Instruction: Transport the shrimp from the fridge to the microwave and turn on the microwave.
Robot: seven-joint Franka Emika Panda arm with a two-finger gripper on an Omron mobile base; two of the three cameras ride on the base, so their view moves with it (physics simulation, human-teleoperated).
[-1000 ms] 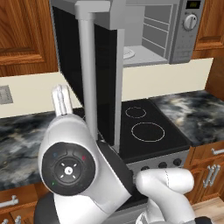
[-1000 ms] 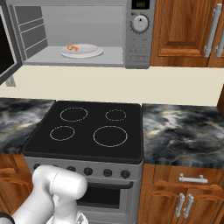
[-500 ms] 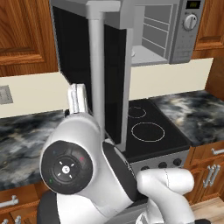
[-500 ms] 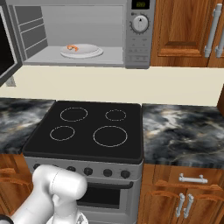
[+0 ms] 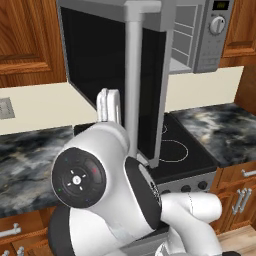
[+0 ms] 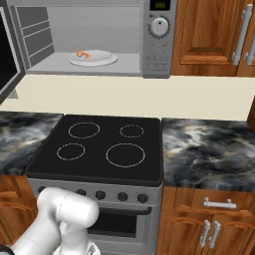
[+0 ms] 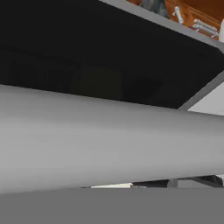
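Shrimp [image 6: 82,54] inside open microwave [image 6: 158,40]

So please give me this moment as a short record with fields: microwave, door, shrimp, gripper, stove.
microwave: open, mounted above the stove
door: black glass, swung wide open
door handle: long grey bar, close in front of the hand camera
shrimp: on the white plate inside the microwave
gripper: closed, holding nothing
stove: black top, nothing on it

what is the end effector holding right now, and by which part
Nothing is visibly held. The end effector sits right beside the microwave door's bar handle, jaws closed, with no grip visible.
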